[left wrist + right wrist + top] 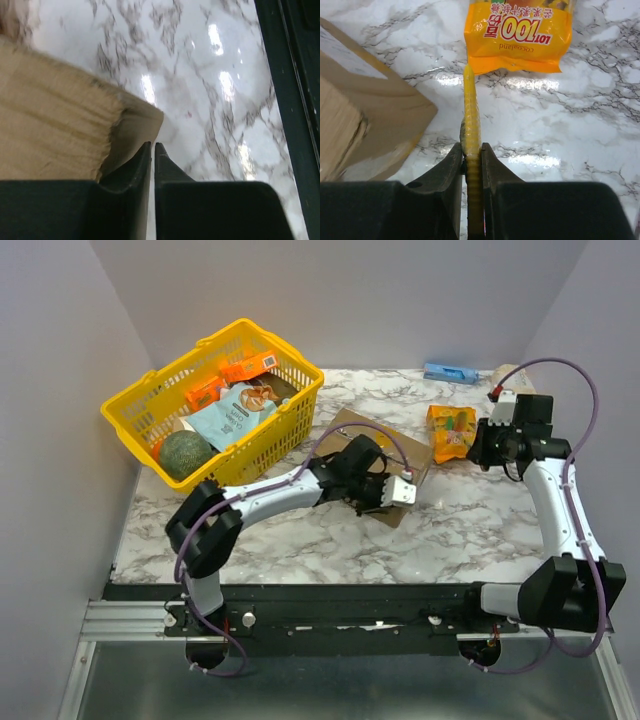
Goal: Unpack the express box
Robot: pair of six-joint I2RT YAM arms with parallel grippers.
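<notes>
Brown corrugated cardboard: the express box (347,428) lies mid-worktop (460,525), just beside the yellow plastic basket (130,408) of groceries, with its near end under the left arm. The left pincer (152,146) is all but closed, with only a slit between its fingers and nothing visible in it. A bent flap corner of the box lies against the outside of one finger, not between the two. The right pincer (471,146) is clamped on a thin yellow ridged strip (470,100), seen edge-on, above an orange snack packet (520,35) that lies apart from the box.

Likely hazards: with the flap outside the grip, a pull would probably come away empty, or would shove the light box across the glossy marble towards the basket. The strip is held partway along its length, so it may twist if pressed against the tape.
</notes>
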